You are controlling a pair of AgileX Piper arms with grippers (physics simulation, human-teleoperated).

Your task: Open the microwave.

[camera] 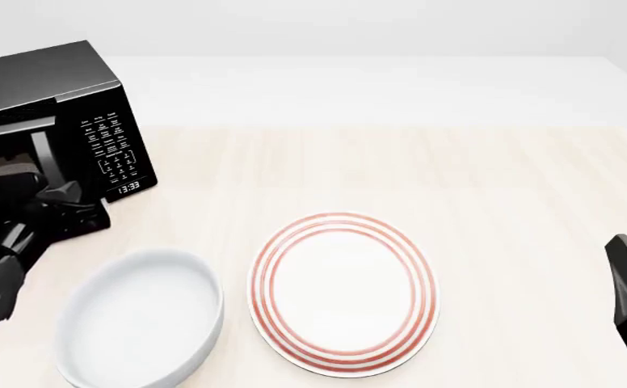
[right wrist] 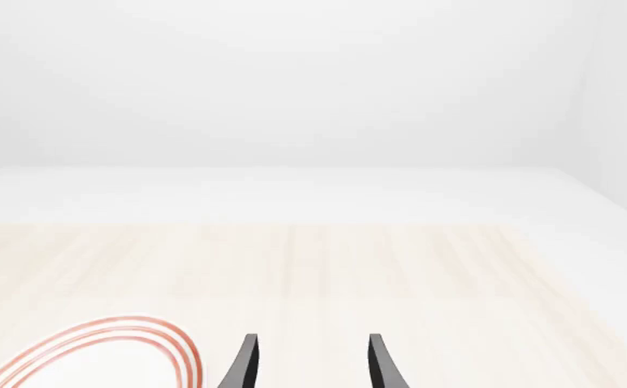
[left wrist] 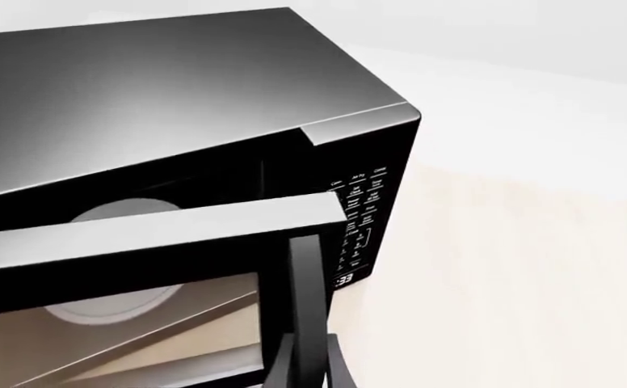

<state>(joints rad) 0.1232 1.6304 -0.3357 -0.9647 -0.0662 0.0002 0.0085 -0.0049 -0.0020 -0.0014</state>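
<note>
1. Black and glossy, the microwave (camera: pixel 44 97) sits at the far left of the worktop (camera: pixel 486 186); its door (left wrist: pixel 152 242) is swung partly out, and the white turntable plate (left wrist: pixel 119 212) shows through the gap.
2. My left gripper (camera: pixel 61 206) is at the vertical bar handle (left wrist: pixel 305 307). I cannot tell whether it pinches the bar or only hooks it.
3. My right gripper (right wrist: pixel 308 364) is spread and idle, well apart from the microwave.
4. Risk: if I pull straight instead of following the hinge arc, I judge the fingers may slide off the smooth bar.
5. Risk: too hard a pull could drag the whole box across the worktop.
6. Risk: the white bowl (camera: pixel 136 323) lies near my left arm; a wide retreat could knock it.
</note>
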